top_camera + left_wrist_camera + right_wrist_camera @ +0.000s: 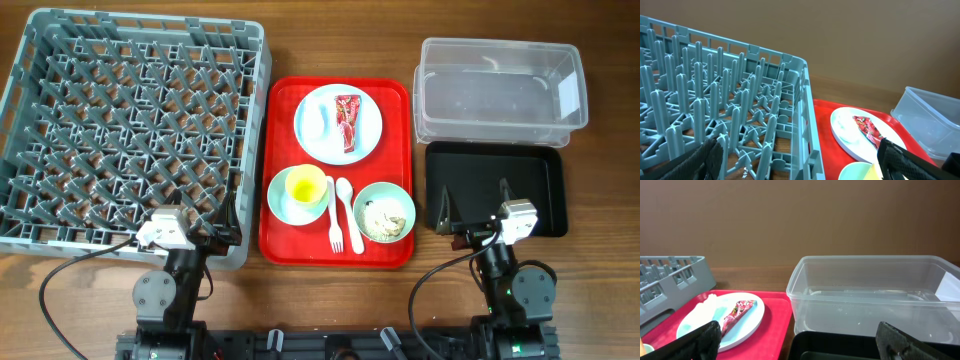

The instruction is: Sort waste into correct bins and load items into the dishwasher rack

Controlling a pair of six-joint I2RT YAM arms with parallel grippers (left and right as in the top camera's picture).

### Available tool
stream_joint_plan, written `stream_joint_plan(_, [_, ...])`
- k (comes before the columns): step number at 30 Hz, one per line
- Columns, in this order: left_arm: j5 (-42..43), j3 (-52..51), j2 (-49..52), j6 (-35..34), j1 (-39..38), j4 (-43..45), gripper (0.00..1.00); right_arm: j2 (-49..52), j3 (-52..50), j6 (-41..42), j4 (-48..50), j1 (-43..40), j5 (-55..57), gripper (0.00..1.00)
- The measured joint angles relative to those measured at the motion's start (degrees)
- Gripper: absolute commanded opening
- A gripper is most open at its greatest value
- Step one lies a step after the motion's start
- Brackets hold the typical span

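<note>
On the red tray, a pale blue plate (338, 122) holds the red wrapper (347, 122) and the white napkin (316, 122). A yellow cup (305, 184) sits in the pale blue bowl (285, 200). The pale green bowl (384, 212) holds the rice-like scraps (386, 217). A white fork (334, 215) and spoon (347, 210) lie between the bowls. The grey rack (130, 130) is on the left. The clear tub (497, 128) and the black tray (480, 175) are on the right. My left gripper (205, 222) is open and empty over the rack's front right corner. My right gripper (475, 205) is open and empty over the black tray's front.
The red tray (337, 255) lies between the rack and the bins. The plate (845, 135) and wrapper (867, 127) show in the left wrist view beside the rack wall (805, 100). The right wrist view shows the tub (875, 295), plate (747, 322) and wrapper (737, 311).
</note>
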Motion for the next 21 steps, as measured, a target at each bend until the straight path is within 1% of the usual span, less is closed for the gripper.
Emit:
stream_joint_plan(8, [0.2,0.0,0.0,0.0,0.0,0.7,1.0,0.0,0.0,0.1,0.0,0.0,0.0,1.0])
stream_joint_plan(12, [0.2,0.1,0.2,0.0,0.0,-0.2,1.0,0.1,0.0,4.7,-0.6,0.0,0.0,1.0])
stream_joint_plan(14, [0.2,2.5,2.2,0.2,0.0,-4.5,1.0,0.5,0.6,6.7,-4.2,0.0,0.0,1.0])
stream_joint_plan(15, [0.2,5.0,4.0,0.2,0.0,-8.1,1.0,1.7,2.2,7.5,-7.3,0.0,0.0,1.0])
stream_joint_plan(18, [0.1,14.3,10.5,0.2,0.0,-14.3,1.0,5.1,7.0,8.2,-11.3,0.0,-0.6,1.0])
stream_joint_plan(20, [0.1,21.2,17.3,0.2,0.0,-19.5,1.0,10.0,12.1,8.2,-14.3,0.0,-1.1,1.0])
stream_joint_plan(21, [0.0,25.2,21.4,0.4,0.0,-22.8,1.0,13.9,15.8,8.2,-15.8,0.0,-1.3,1.0])
